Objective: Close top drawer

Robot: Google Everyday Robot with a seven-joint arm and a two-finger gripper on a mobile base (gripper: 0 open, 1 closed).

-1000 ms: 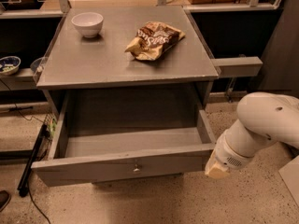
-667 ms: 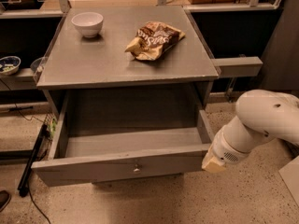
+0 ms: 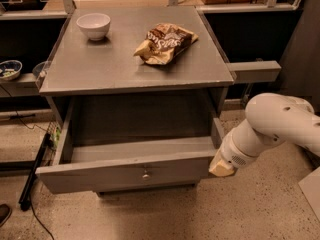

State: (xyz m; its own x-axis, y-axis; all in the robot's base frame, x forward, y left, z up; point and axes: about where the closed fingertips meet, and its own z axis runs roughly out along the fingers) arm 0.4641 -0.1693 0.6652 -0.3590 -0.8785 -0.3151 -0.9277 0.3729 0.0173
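Note:
The top drawer [image 3: 125, 171] of the grey cabinet stands pulled out. Its box is deep and looks empty, and its front panel has one small round metal knob [image 3: 145, 173] at the centre. My white arm [image 3: 272, 126] reaches in from the right. The gripper [image 3: 220, 166] shows only as a tan tip at the arm's end, right against the right end of the drawer's front panel.
A white bowl [image 3: 94, 25] and a crumpled snack bag [image 3: 165, 43] lie on the cabinet top [image 3: 110, 66]. Dark shelves stand on both sides, and a small bowl [image 3: 9, 69] sits on the left one. A black cable and rod [image 3: 35, 179] lie on the floor at left.
My arm's end has moved left and inward against the right end of the drawer front. The drawer front has shifted slightly inward towards the cabinet.

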